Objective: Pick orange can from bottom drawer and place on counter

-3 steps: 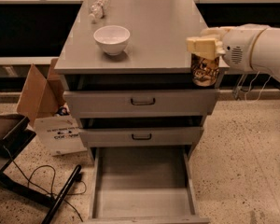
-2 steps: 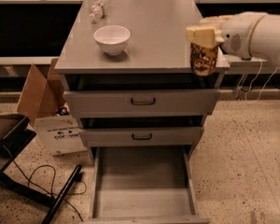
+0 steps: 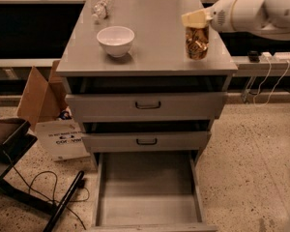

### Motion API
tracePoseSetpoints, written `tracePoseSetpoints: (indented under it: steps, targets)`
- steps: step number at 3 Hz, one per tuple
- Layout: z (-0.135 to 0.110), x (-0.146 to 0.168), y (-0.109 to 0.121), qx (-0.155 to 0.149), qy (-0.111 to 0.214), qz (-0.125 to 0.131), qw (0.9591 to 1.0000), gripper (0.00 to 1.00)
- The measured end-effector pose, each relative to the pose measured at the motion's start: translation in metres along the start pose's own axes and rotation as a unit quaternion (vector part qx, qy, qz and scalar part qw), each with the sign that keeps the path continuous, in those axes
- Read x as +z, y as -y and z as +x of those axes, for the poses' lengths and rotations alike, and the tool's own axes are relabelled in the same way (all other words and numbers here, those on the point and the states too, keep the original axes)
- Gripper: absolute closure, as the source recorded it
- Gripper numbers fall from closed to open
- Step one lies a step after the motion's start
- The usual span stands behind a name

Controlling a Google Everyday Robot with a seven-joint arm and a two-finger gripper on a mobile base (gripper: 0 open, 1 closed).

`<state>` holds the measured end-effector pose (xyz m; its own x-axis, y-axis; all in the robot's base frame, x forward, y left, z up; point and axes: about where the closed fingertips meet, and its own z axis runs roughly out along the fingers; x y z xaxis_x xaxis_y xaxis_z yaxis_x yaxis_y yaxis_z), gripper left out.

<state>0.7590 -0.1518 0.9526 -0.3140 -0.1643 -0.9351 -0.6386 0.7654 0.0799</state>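
Observation:
The orange can [image 3: 196, 43] is upright at the right side of the grey counter [image 3: 150, 37], its base at or just above the surface. My gripper [image 3: 195, 20] reaches in from the right on a white arm and is shut on the can's top. The bottom drawer [image 3: 147, 192] is pulled fully open below, and I see nothing inside it.
A white bowl [image 3: 115, 40] sits on the counter's left half. A clear plastic bottle [image 3: 101, 7] lies at the back left corner. The two upper drawers [image 3: 147, 105] stand slightly open. A cardboard box [image 3: 43, 98] and cables are on the floor at left.
My gripper has carried the can back and to the left, from beside the counter's right front edge to over the counter top. The camera view has not shifted.

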Motion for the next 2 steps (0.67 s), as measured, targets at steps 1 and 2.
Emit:
tracePoseSetpoints:
  steps: [1,2]
  targets:
    - [0.0,0.058,0.032,0.031,-0.002,-0.004,0.9995,1.0]
    - [-0.038,0.087,0.063,0.032,0.047,0.011,0.9983,1.0]
